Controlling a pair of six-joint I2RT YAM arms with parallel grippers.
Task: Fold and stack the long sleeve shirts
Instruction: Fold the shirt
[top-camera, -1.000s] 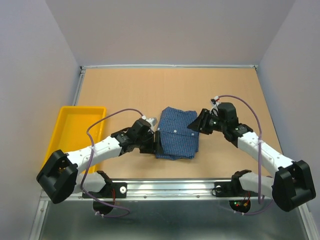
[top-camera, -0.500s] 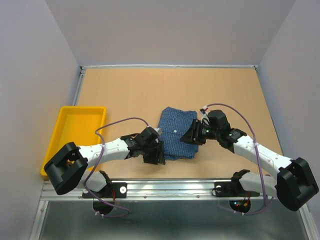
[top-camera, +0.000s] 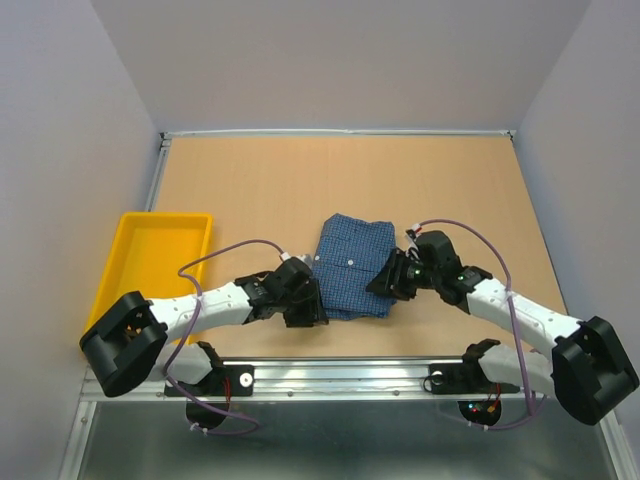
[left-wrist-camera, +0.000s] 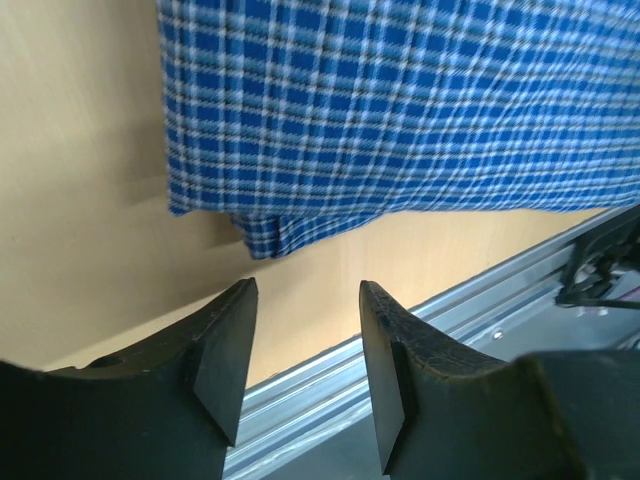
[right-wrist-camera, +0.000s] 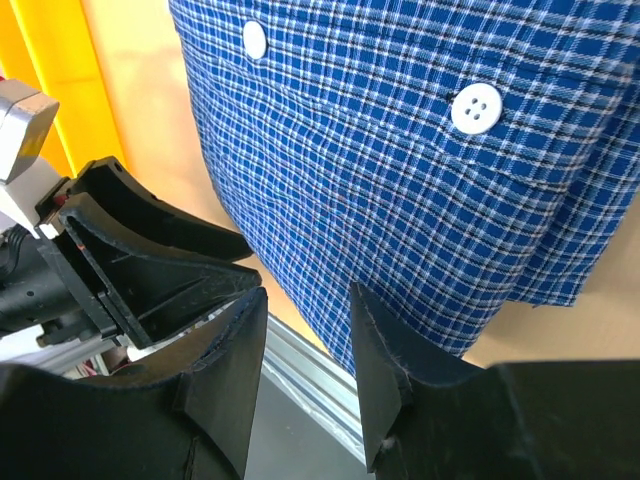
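Top external view, folded blue checked shirt on desk near its front edge, left gripper at its near-left corner, right gripper at its right edge, both jaws open and empty, yellow tray far left.

The whole table is viewed from a fixed spot high behind its near edge, looking down and forward from well back. The left wrist view is taken from close behind the left hand, looking down on the shirt corner, with the rail at lower right. The right wrist view is taken from close behind the right hand, facing leftward across the shirt. The shirt's near edge is shared by all three views, and the left hand is also caught in the right wrist view.
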